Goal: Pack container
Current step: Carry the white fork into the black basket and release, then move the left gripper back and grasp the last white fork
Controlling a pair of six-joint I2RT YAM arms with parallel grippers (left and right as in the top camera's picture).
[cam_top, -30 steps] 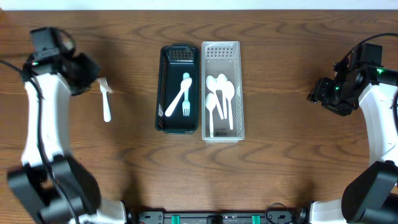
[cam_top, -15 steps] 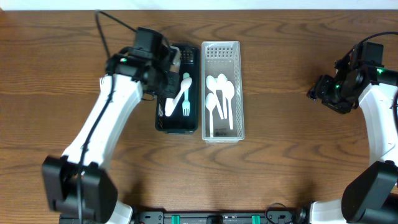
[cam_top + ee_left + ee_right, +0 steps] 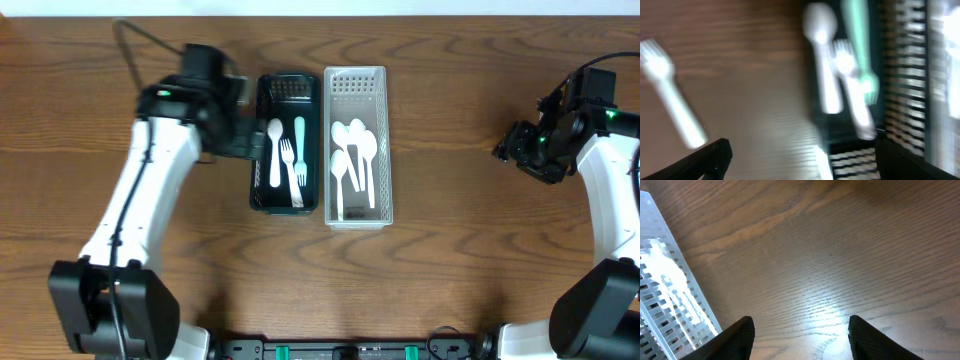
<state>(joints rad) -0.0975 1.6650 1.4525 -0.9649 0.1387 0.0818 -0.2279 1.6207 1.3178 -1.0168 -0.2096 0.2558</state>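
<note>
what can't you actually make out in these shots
- Left wrist view: motion blur smears the contents of the black tray; the head of the teal utensil is unreadable.
- Overhead: the left arm covers the loose white fork.
- Right wrist view: the clear tray is cut off by the left edge, its contents lost in glare.

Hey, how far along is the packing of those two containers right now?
Mostly done. White spoons lie in the clear container; two white utensils and a teal one lie in the black container. Nothing is in hand: left hand and right hand are both open. Left: one white fork on the table outside the black container.
</note>
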